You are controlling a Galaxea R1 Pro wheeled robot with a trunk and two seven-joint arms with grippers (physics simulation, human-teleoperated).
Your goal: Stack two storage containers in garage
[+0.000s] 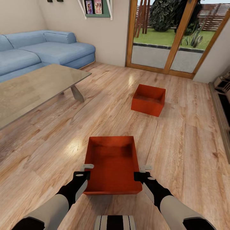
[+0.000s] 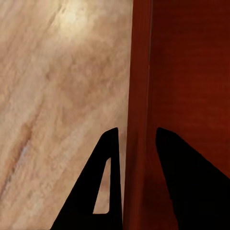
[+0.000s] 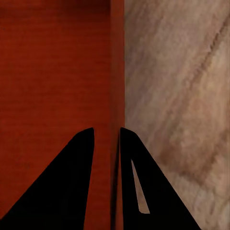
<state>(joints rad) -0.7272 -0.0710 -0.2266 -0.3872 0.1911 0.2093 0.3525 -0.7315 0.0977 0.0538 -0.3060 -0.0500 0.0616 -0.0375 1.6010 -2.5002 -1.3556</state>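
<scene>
On plank floor (image 1: 179, 140): both hands clamp near container (image 1: 112, 159)

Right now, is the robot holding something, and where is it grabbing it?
Yes, the nearer storage container. The left gripper straddles the rim of its left side wall, and the right gripper its right wall. Whether it is lifted cannot be told.

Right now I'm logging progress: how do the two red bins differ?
The near bin sits square to the robot with the left gripper and right gripper straddling its side walls; the far bin stands untouched and turned at an angle, nearer the glass doors. Both are red-orange, open-topped, empty, on the wood floor.
</scene>
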